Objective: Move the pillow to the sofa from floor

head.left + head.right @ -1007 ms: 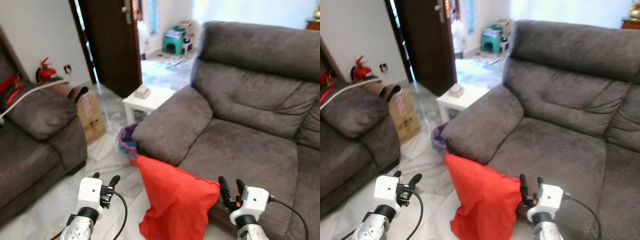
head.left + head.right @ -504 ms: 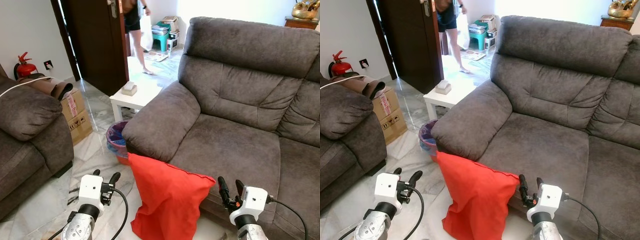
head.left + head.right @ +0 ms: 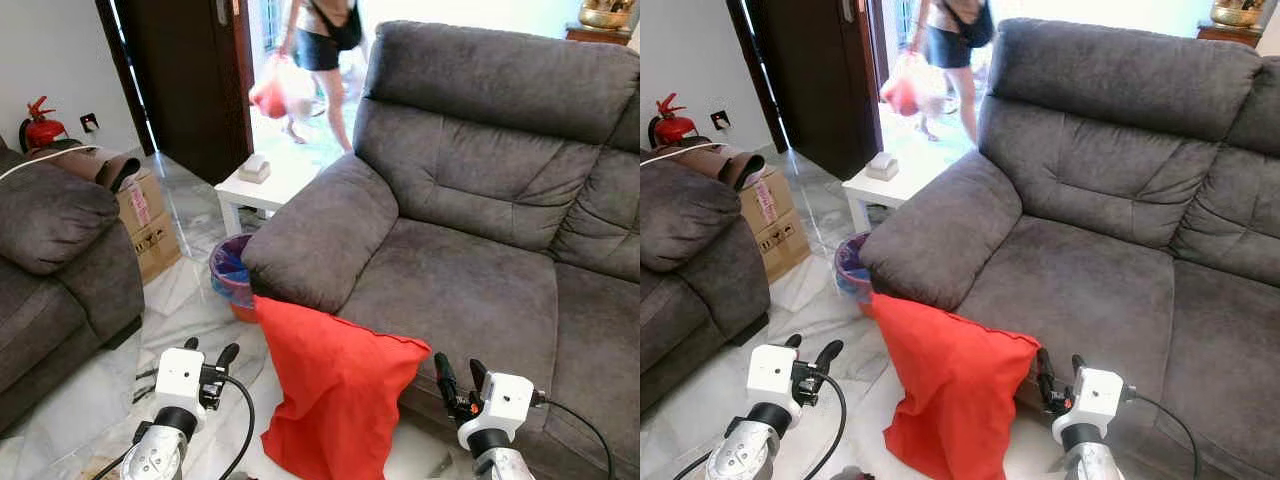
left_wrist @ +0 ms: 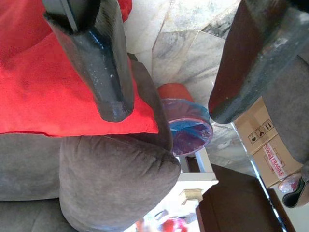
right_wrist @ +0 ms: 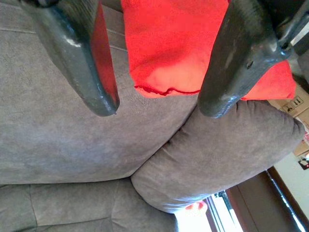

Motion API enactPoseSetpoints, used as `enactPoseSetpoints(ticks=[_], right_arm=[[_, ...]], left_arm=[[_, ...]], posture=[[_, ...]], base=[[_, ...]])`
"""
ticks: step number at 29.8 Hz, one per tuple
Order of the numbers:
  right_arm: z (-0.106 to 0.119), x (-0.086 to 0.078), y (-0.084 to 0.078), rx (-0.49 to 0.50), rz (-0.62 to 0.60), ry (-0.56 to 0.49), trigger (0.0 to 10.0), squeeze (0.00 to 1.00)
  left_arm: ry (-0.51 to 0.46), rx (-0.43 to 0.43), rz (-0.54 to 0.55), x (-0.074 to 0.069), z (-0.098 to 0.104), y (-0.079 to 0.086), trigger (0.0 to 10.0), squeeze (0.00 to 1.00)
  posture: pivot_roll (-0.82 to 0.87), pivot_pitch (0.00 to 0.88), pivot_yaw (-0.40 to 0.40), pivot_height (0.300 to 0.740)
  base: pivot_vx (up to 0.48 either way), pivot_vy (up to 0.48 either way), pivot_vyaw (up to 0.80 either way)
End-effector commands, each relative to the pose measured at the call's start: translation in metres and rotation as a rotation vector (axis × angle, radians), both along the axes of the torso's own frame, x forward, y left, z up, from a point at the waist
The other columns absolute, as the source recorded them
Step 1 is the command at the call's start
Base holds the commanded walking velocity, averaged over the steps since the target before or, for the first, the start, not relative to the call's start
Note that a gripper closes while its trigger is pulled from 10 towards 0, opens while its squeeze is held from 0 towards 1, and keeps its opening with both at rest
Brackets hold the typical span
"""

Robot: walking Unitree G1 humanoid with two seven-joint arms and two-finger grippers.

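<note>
Against the front edge of the grey sofa (image 3: 470,270), a red pillow (image 3: 335,385) was propped on the marble floor (image 3: 190,320), its top corner resting against the front of the sofa's armrest (image 3: 320,235). The left gripper (image 3: 210,355) was held at the pillow's 9 o'clock, apart from it, fingers spread and empty. The right gripper (image 3: 455,375) was held at its 3 o'clock, just beside the cloth, fingers likewise parted around nothing. At 11 o'clock from the pillow a blue bin (image 3: 230,275) and a white side table (image 3: 265,185) were seen; at 12 o'clock a person (image 3: 320,50) with a red bag was seen in the doorway.
</note>
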State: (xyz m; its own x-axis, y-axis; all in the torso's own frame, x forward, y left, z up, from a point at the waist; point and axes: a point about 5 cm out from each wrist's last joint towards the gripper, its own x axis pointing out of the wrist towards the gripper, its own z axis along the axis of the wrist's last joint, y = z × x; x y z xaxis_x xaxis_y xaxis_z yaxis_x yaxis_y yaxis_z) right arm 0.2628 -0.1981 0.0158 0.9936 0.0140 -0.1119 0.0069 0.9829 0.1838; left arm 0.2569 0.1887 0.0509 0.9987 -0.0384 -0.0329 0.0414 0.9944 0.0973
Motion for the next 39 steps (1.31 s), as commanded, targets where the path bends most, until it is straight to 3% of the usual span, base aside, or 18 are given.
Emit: enactPoseSetpoints(ticks=[1,39], right_arm=[[0.0,0.0012,0.0013,-0.006,0.007,0.005,10.0,0.0],[-0.0008,0.0026,0.0021,-0.01,0.0,0.016,10.0,0.0]], left_arm=[[-0.005,0.008,0.008,0.0008,0.0036,0.0023,10.0,0.0],[-0.001,-0.003,0.003,0.0002,0.0041,0.0028,10.0,0.0]], posture=[[0.0,0.087,0.009,0.643],[0.0,0.086,0.011,0.63]], base=[[0.0,0.0,0.0],[0.0,0.0,0.0]])
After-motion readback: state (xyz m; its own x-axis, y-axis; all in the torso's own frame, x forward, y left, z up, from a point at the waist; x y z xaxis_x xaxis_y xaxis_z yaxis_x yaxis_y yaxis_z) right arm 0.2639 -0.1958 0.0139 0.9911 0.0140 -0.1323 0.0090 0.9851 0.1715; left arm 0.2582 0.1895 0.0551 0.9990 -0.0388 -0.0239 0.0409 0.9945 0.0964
